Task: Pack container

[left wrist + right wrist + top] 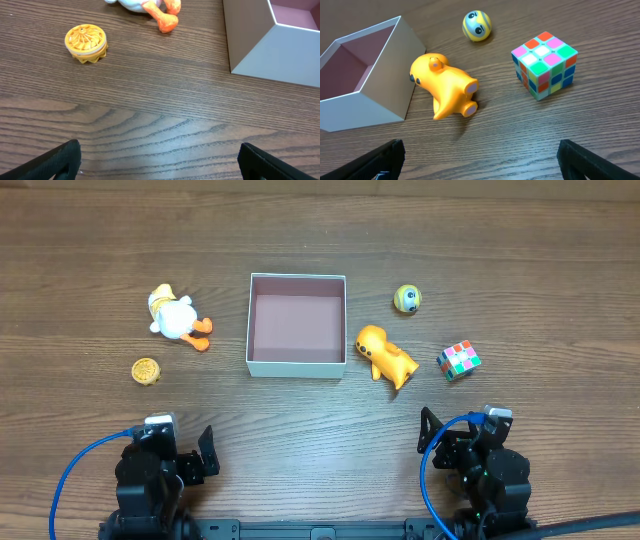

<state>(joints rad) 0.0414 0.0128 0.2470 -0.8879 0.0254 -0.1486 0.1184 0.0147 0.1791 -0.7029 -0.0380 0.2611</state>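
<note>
**A:** Where is the container (pixel 296 367) at this moment?

**B:** It stands in the middle of the wooden worktop (pixel 320 230), well in front of both arms. Its walls are thin and white. From above, its pinkish-brown floor is in full view.

**A:** And the left end effector (pixel 159 162)?

**B:** It is spread wide and grips nothing. In the left wrist view its two black fingertips (pixel 55 160) sit at the lower corners, with only bare wood between them. It hangs low at the near edge, well apart from the container.

**A:** What lies on that side?

**B:** A white duck (pixel 175 317) with orange feet lies to the left of the container. A small yellow disc (pixel 146 370) with a toothed rim is nearer to the arm than the duck.

**A:** And the right end effector (pixel 480 160)?

**B:** The same: spread wide, with nothing between its fingers, low at the near edge.

**A:** What is on the right side?

**B:** An orange animal toy (pixel 385 357) lies on its side just beside the right wall of the container. I cannot tell if its head touches the wall. A yellow ball (pixel 407 299) with a painted face is farther back. A colour cube (pixel 458 360) stands to the right of the orange toy, apart from it.
</note>
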